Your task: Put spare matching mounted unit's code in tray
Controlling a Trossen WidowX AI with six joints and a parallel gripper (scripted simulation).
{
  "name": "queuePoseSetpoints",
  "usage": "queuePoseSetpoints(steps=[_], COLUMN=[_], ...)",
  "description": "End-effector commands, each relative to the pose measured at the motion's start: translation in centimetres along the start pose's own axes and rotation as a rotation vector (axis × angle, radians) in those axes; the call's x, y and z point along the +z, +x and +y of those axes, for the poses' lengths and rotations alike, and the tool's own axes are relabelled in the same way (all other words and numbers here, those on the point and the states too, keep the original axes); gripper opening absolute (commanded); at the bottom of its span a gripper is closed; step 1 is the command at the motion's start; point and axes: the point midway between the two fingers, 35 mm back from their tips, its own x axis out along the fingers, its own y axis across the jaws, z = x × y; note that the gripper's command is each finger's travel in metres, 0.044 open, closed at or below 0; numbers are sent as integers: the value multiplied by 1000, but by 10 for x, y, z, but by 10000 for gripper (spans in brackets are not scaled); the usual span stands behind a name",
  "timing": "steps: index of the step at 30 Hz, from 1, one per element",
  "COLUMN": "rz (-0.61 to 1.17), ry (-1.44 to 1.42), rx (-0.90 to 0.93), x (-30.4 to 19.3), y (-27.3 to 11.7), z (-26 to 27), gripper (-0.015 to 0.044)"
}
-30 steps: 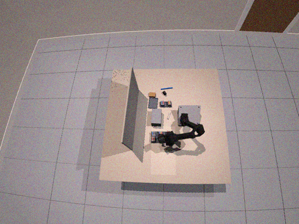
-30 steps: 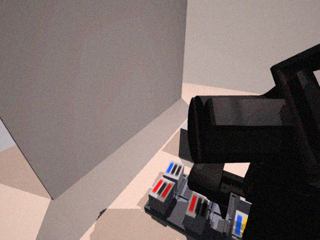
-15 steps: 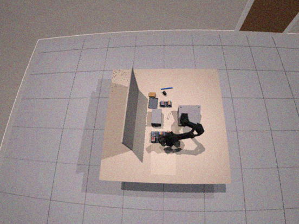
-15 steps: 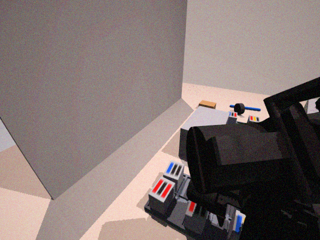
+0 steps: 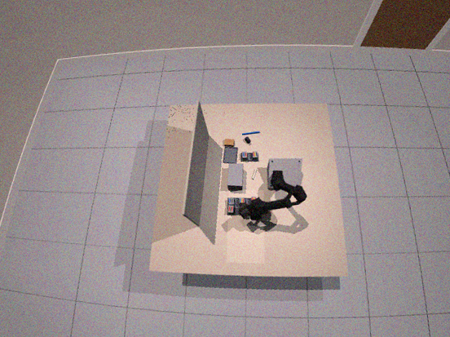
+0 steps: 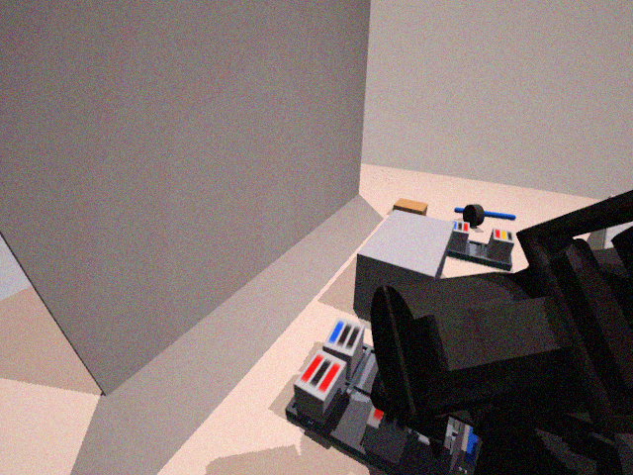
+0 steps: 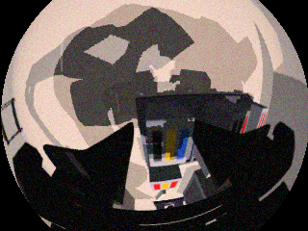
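Note:
The near rack (image 6: 351, 417) holds several grey spares with coloured bars on top. A spare with red, black and red bars (image 6: 320, 375) and one with blue and two black bars (image 6: 345, 334) stand at its left end. My gripper (image 7: 161, 123) is partly open and low over the rack. A spare with black, yellow and blue bars (image 7: 168, 144) shows between its fingers, not gripped. Another spare with red, yellow and red bars (image 7: 164, 185) is just beyond. A flat dark tray (image 5: 230, 155) lies farther back. The mounted unit's back code is not visible; I cannot tell which unit is the mounted one.
A grey box (image 5: 235, 176) (image 6: 406, 239) stands between the near rack and the tray. A small rack with two units (image 5: 249, 156) (image 6: 475, 250), an orange block (image 5: 228, 142) (image 6: 410, 206), and a blue rod (image 5: 250, 132) are farther back. A tall grey panel (image 5: 200, 173) (image 6: 178, 153) stands left.

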Motion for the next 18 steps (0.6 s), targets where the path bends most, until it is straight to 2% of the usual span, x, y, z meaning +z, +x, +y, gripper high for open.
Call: queuePoseSetpoints(steps=[1, 2, 7, 14, 18], rz=[5, 5, 0, 0, 0], ry=[7, 7, 0, 0, 0], rx=[-2, -2, 0, 0, 0], x=[-1, -1, 0, 0, 0], y=[1, 1, 0, 0, 0], z=[-1, -1, 0, 0, 0], gripper=[300, 300, 169, 122, 17])
